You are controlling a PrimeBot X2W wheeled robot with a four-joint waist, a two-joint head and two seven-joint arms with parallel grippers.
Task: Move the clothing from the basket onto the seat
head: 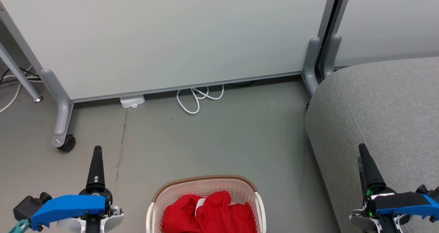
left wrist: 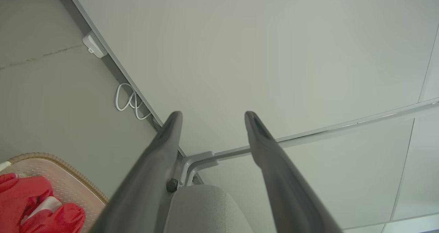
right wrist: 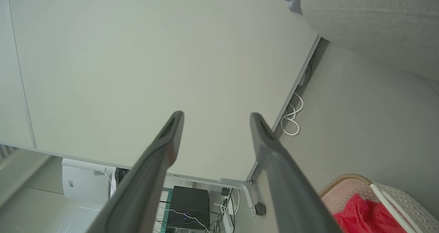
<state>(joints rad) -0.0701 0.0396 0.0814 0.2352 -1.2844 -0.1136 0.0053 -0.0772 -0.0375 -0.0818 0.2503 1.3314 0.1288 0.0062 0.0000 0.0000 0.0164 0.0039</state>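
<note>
Left gripper [left wrist: 213,113] and right gripper [right wrist: 216,114] parted, empty, red clothing [head: 212,213] in basket [head: 205,178] cut off below

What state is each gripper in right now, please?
Left gripper: open, holding nothing.
Right gripper: open, holding nothing.

We see the left gripper [head: 97,149] as long, dark, tapering fingers [head: 96,169] with two small pale dots, perhaps screws, low on one. Behind it a bright blue cover [head: 68,205] tops a white housing [head: 114,221], flanked by a small black module [head: 25,208] and a teal piece [head: 16,226]. The right gripper [head: 362,148] looks alike, with green lights [head: 369,193] and a black-and-blue cover [head: 404,201].
</note>
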